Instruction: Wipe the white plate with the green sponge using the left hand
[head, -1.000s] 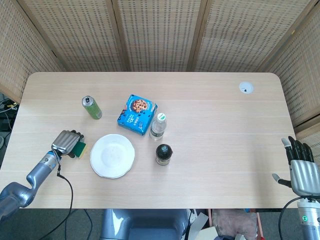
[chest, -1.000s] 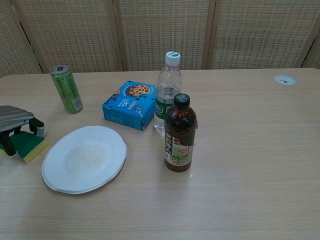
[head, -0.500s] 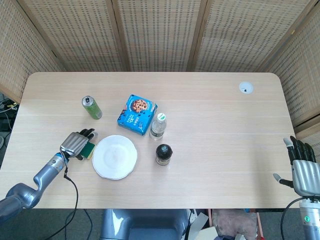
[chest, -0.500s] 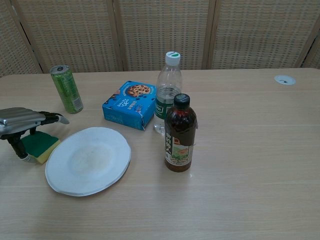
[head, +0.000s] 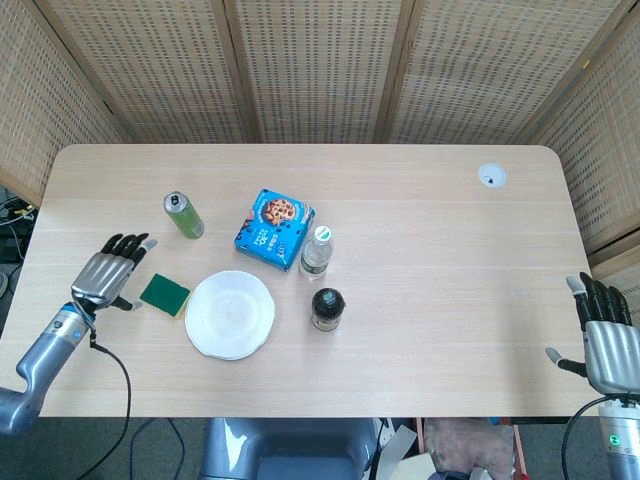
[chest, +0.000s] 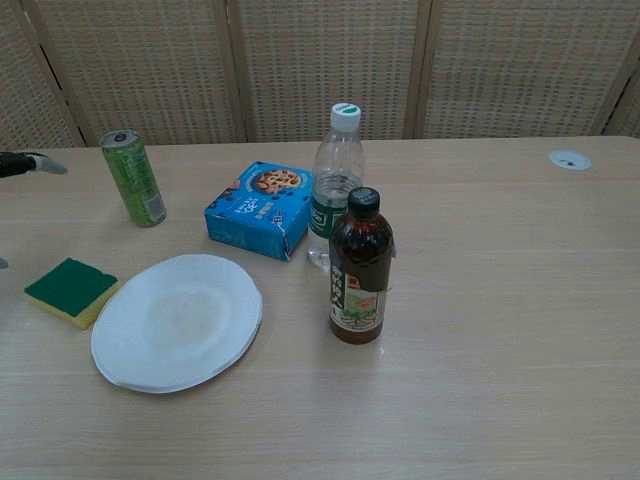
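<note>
Gently, with your left hand (head: 106, 277) fingers spread and empty, pinch the soft, light sponge (head: 165, 294) by its long edges.

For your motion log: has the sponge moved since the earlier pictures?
Yes. The sponge slid toward the white plate and now lies against its rim, released; the left robot hand is open beside it.
</note>
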